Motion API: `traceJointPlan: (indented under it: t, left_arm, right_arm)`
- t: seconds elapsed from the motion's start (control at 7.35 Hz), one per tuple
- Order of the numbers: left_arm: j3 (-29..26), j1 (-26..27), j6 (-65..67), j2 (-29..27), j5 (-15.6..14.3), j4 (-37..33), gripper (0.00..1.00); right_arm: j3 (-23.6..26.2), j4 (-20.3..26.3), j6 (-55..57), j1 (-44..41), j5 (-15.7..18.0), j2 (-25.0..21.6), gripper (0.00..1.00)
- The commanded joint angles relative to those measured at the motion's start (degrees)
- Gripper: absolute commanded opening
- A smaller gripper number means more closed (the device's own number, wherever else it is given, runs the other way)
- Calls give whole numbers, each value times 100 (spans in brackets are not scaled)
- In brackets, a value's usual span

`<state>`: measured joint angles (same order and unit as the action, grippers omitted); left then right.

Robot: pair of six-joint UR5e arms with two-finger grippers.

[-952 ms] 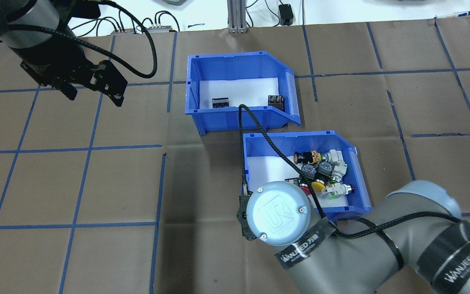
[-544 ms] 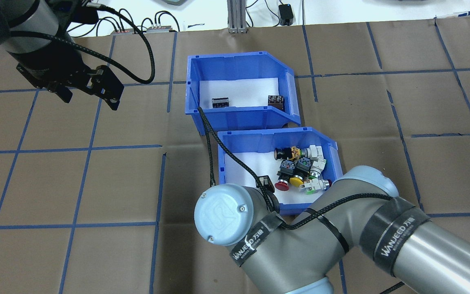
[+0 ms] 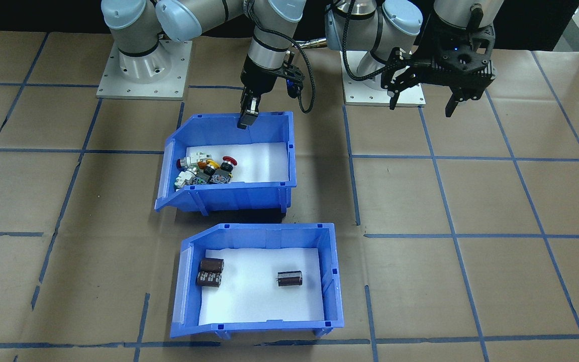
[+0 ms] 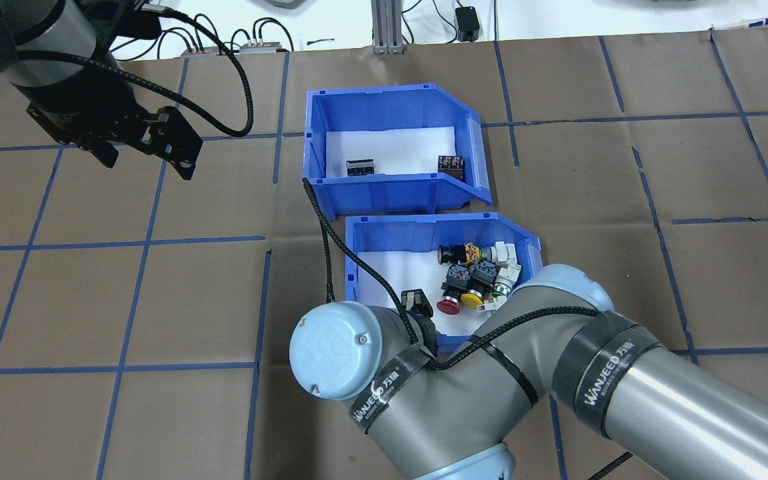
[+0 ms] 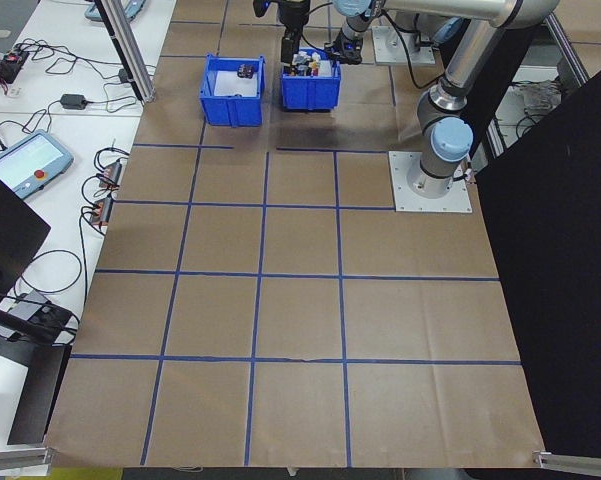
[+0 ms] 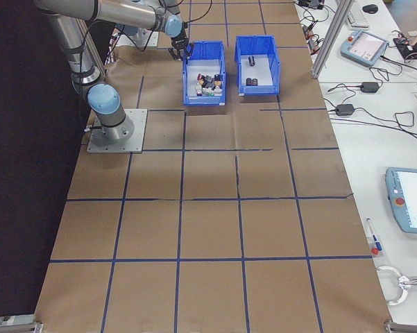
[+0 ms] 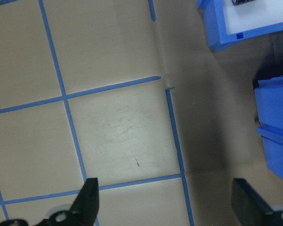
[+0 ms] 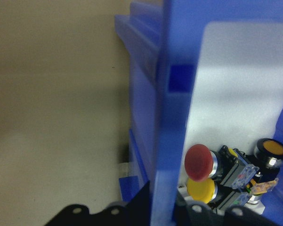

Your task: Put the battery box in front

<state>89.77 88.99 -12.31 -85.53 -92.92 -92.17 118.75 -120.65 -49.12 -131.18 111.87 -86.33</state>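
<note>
The battery box (image 3: 259, 281) is a blue moulded plastic bin with a sloped open front and a white foam floor; three dark brown cylindrical cells (image 3: 210, 272) lie on it, two side by side near the sloped end and one apart. It sits on the brown paper-covered counter (image 3: 470, 201), gridded with blue tape, on the side far from the robot bases. Just beside it, nearer the robot, the switch bin (image 3: 229, 161) of the same shape holds a cluster of glossy push-buttons (image 4: 474, 277), red, yellow and green.

The right tool (image 3: 247, 114) is clamped on the switch bin's back wall, one finger inside and one outside. Since half a second ago that bin has slid slightly left in the overhead view and turned square with the battery box, which has stayed put.

The left tool (image 4: 147, 150) hangs over bare counter with fingers apart, unmoved.
</note>
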Motion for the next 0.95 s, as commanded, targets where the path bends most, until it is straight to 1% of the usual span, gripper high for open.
traceJointPlan:
  t: [0.0,0.14,0.27,0.41,0.54,0.68,0.82]
  left_arm:
    - [-3,-4,0,1,2,-3,100]
    - [-3,-4,0,-8,2,-3,100]
    - [-3,-4,0,-8,11,-3,100]
    - [-3,-4,0,-8,11,6,100]
    - [-3,-4,0,-8,11,6,100]
    - [5,-4,0,-17,11,6,100]
    - [5,-4,0,-17,11,6,100]
  right_arm:
    - [17,-3,7,-4,19,-24,100]
    - [-44,6,-27,14,19,-68,100]
    - [-27,6,-28,5,19,-216,100]
    - [-44,111,-28,14,19,-452,100]
    - [-88,486,-36,171,2,-794,100]
    - [-149,559,-45,355,-33,-1093,100]
    - [-167,621,-19,870,-112,-1262,100]
